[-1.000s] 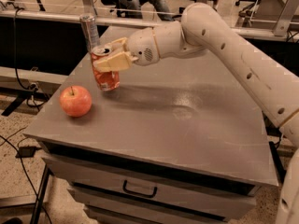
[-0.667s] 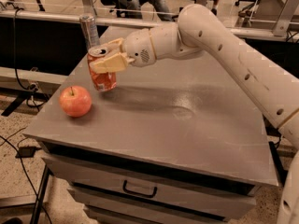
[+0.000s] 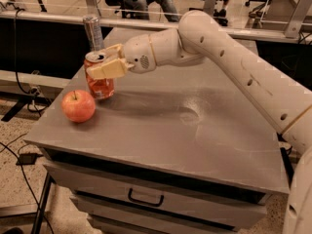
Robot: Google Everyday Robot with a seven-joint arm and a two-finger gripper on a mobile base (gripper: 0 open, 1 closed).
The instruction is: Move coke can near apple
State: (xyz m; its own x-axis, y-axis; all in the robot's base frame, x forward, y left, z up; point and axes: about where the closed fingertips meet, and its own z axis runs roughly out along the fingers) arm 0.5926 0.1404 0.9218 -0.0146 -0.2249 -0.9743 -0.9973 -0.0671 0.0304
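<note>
We have the gripper (image 3: 101,61) releasing the coke can (image 3: 100,87), the apple (image 3: 78,106) just beside it; next we should open fully and back away.

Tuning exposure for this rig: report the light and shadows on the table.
Camera view: warm, fairly dim light; the arm throws a soft dark shadow across the table right of the can; the apple is lit from above, with shade beneath it; the claw, opening around the can beside the apple, looks pale and bright.
</note>
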